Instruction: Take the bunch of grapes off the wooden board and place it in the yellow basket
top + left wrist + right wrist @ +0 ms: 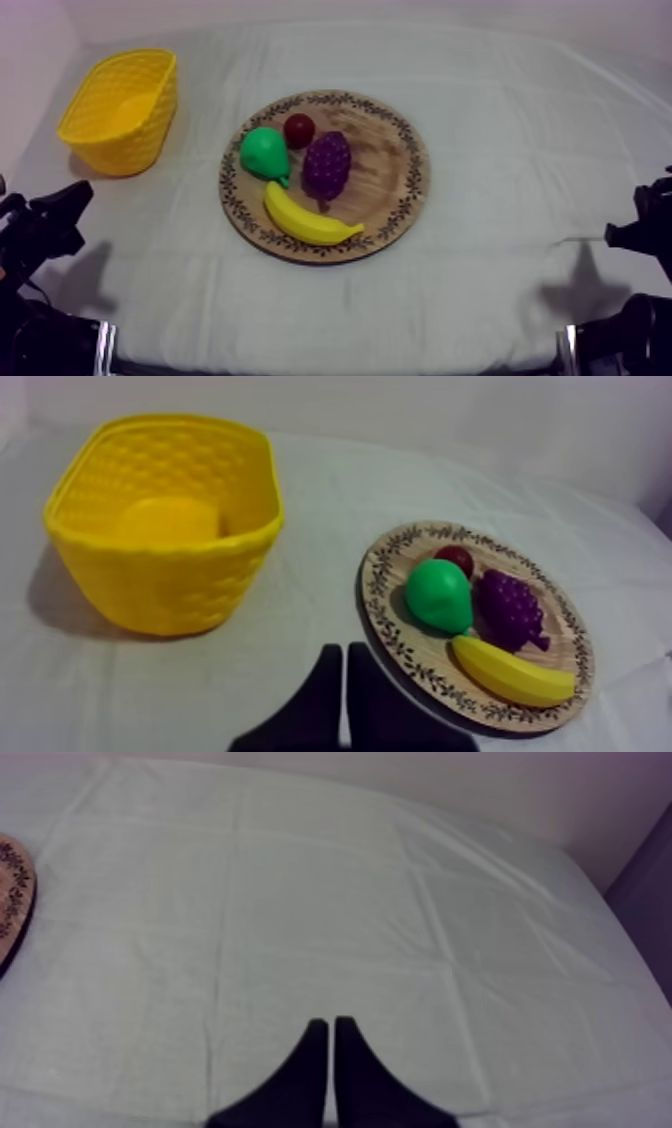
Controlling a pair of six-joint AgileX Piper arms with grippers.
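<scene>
The purple bunch of grapes point(327, 166) point(510, 609) lies near the middle of the round wooden board point(395, 195) point(568, 638). The yellow basket point(122, 108) point(165, 516) stands at the far left of the table with nothing in it. My left gripper point(55, 215) point(344, 658) is raised at the left, shut on nothing, its fingers together as a narrow wedge short of the board's rim. My right gripper point(640, 225) point(331, 1030) is raised at the right, likewise shut, over bare cloth.
On the board with the grapes lie a green pear point(264, 153) point(438, 596), a small red fruit point(299, 129) point(456, 559) and a banana point(308, 218) point(512, 670). The board's rim point(12, 892) edges the right wrist view. Grey-white cloth point(520, 150) covers the table.
</scene>
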